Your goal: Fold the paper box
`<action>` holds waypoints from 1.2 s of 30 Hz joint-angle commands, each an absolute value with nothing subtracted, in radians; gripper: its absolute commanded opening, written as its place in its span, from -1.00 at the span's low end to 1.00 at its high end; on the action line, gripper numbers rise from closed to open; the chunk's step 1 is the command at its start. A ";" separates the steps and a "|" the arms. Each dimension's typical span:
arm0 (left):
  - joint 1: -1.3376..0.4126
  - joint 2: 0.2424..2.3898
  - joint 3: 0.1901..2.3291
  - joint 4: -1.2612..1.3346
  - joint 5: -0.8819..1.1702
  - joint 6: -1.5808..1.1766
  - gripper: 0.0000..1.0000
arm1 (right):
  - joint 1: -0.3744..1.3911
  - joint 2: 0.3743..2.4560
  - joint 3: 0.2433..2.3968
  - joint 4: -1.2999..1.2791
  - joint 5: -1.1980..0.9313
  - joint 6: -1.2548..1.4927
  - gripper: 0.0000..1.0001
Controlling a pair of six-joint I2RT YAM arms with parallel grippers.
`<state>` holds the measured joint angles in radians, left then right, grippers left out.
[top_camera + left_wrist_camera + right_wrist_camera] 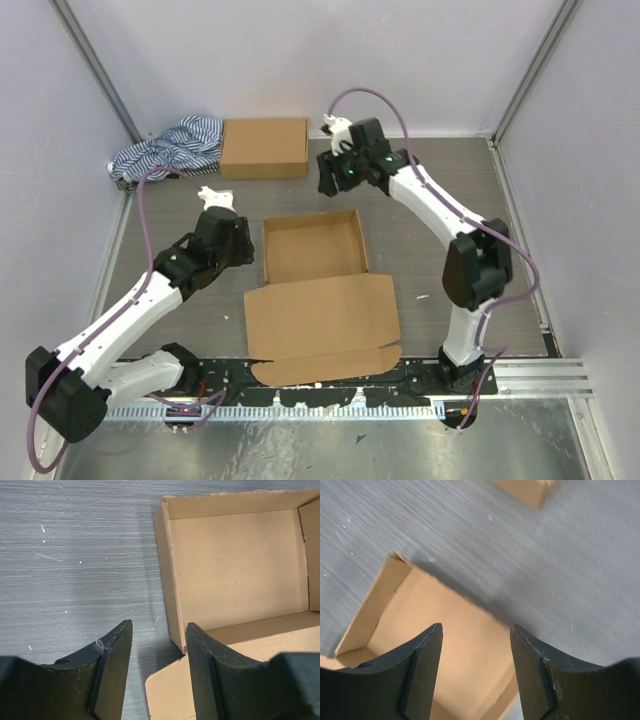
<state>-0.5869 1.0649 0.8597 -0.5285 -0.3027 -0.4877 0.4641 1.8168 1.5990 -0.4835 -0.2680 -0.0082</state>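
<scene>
Black left gripper: jaws apart, empty, just beside tray's left wall. Brown box: middle of table, tray walls up, lid lying flat on the near side. Right gripper: jaws apart, empty, over tray's far edge. Advice: raise lid by both front corners, evenly.

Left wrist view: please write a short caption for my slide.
Open left gripper poised beside the paper box, walls raised, lid unfolded.
</scene>
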 commanded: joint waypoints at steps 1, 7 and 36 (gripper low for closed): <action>-0.586 0.989 0.828 -0.550 -0.317 -0.519 0.08 | 0.558 1.996 1.819 -0.570 -0.330 -0.247 0.24; -0.586 0.874 0.799 -0.625 -0.359 -0.533 0.08 | 0.622 2.126 1.899 -0.575 -0.263 -0.290 0.22; -0.586 0.795 0.758 -0.618 -0.371 -0.588 0.08 | 0.685 2.293 2.014 -0.626 -0.051 -0.267 -0.54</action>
<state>-0.5869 0.7883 0.7628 -0.6357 -0.3614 -0.5808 0.7036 2.3306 2.0022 -0.6605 -0.0895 -0.3626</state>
